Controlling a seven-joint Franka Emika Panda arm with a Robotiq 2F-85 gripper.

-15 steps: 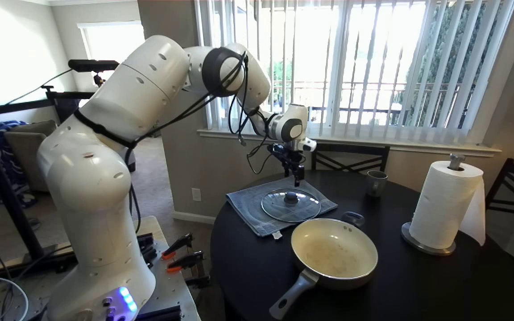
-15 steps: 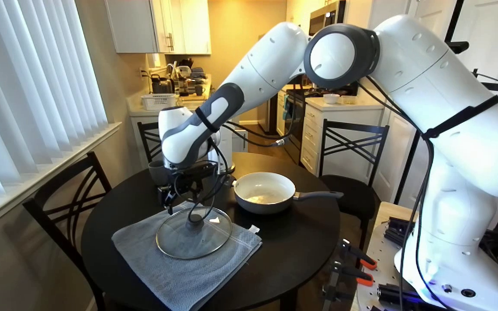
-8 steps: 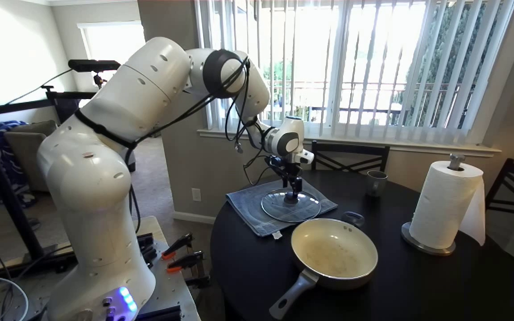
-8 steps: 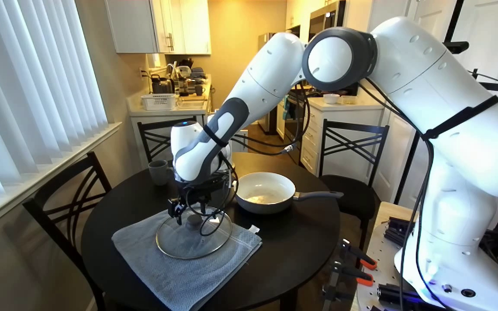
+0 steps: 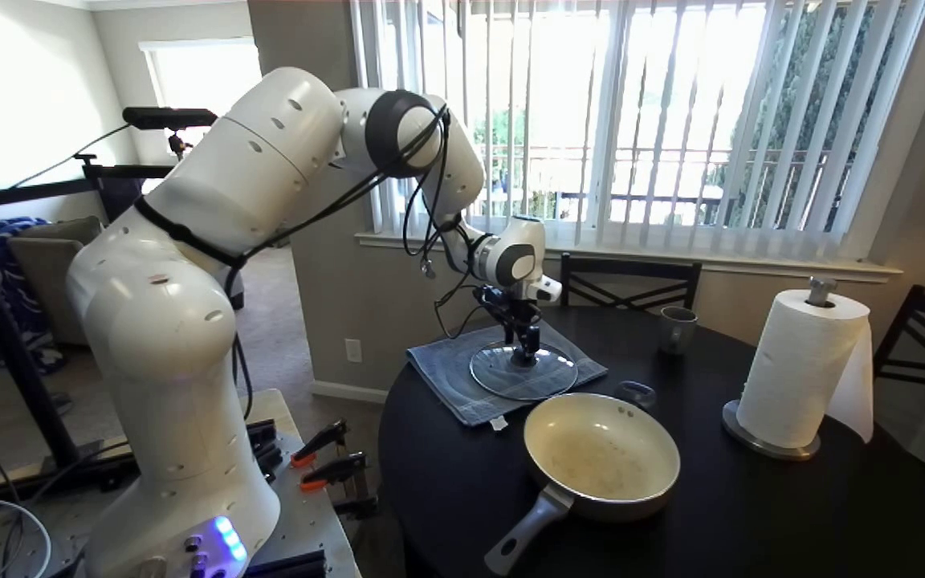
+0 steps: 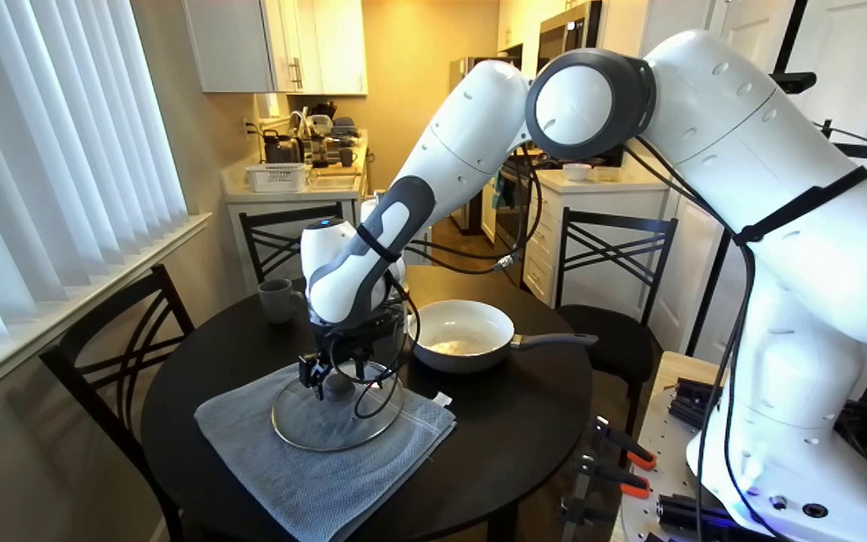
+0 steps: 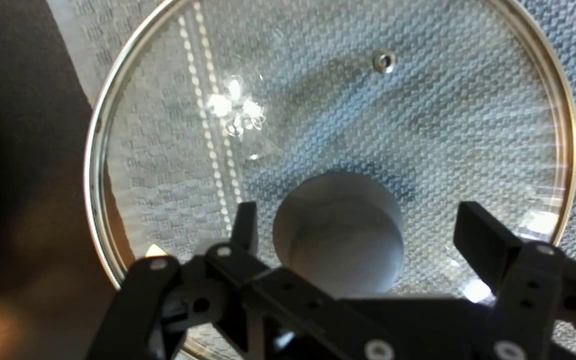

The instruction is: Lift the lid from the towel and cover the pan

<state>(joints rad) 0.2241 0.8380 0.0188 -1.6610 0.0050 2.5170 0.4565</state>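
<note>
In an exterior view, I begin from the left with the grey-blue towel (image 5: pixel 446 377), lying flat near the edge of the dark table (image 5: pixel 438 482). I think it serves as a soft bed, so the glass does not slide. On it rests the lid (image 5: pixel 520 383), with its knob (image 7: pixel 340 235) upwards, which suits a grasp from above. Over it is my gripper (image 7: pixel 360 227), pointing down; its fingers (image 7: pixel 485 240) stand wide apart, one to each side of the knob, and they hold nothing. I judge this the step just before the squeeze.

More to the right, just beside the towel, stands the pan (image 5: pixel 603 449), uncovered, probably so near to make the carrying short. Its handle (image 5: pixel 531 526) points away from the lid, so it should not disturb my way. The mug (image 5: pixel 677 331) and, farthest right, the paper roll (image 5: pixel 804 369) are, I suppose, only kept aside.

The wrist view alone shows me the gaps clearly: the left one looks narrower there, so my centring is perhaps not perfect. Also the small vent (image 7: pixel 384 62) is plain only there. But I cannot recognise the pan in it; both exterior views give me that. How low my fingertips reach against the knob, I cannot tell surely.
</note>
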